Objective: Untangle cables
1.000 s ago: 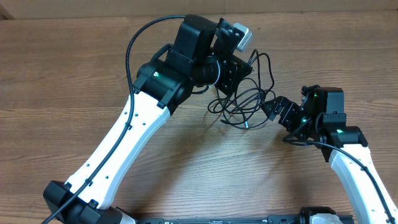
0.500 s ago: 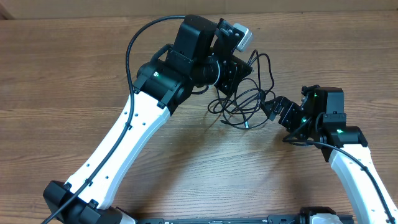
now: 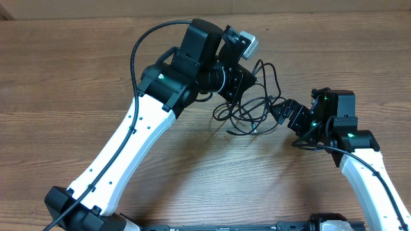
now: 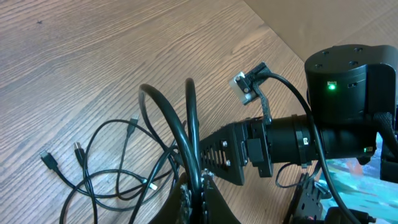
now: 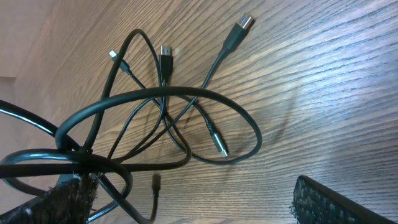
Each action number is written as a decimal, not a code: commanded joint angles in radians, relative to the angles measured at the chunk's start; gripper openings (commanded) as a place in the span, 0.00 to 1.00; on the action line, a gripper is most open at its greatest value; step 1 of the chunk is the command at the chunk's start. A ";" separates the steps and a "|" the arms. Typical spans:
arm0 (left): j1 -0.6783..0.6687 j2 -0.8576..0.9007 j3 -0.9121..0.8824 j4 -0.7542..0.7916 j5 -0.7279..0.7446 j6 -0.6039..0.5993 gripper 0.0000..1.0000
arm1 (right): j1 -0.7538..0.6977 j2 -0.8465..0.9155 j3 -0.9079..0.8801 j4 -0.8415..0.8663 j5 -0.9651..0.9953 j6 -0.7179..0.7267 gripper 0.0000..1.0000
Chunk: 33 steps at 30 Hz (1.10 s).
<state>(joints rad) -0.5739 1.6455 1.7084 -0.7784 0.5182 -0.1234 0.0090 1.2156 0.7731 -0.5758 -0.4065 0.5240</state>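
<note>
At the middle of the counter [image 3: 77,64], the left tool [image 4: 198,190] is clamped tight on strands of the cables [image 3: 253,109], and it has just eased down a touch, lowering the loops. The right tool [image 3: 281,110] stands wide, strands draped over one finger. The tangle's stretching, I'd say, not free yet — plug ends trail on the wood.

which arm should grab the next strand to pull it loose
Probably the right. The left gripper is shut on a bunch of the cables, anchoring them; the right gripper stands open beside loose loops and plug ends, free to take one.
</note>
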 commanded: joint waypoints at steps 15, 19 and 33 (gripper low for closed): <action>0.005 -0.014 0.022 -0.034 -0.104 0.048 0.04 | 0.002 -0.003 0.018 0.006 0.006 0.003 1.00; -0.019 -0.013 0.022 -0.034 -0.041 0.049 0.04 | 0.002 -0.003 0.018 0.006 0.006 0.003 1.00; -0.087 -0.011 0.022 -0.169 -0.375 0.049 0.04 | 0.002 -0.003 0.018 0.006 0.006 0.003 1.00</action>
<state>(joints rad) -0.6636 1.6455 1.7084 -0.9333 0.2634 -0.0967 0.0090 1.2156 0.7731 -0.5758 -0.4065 0.5240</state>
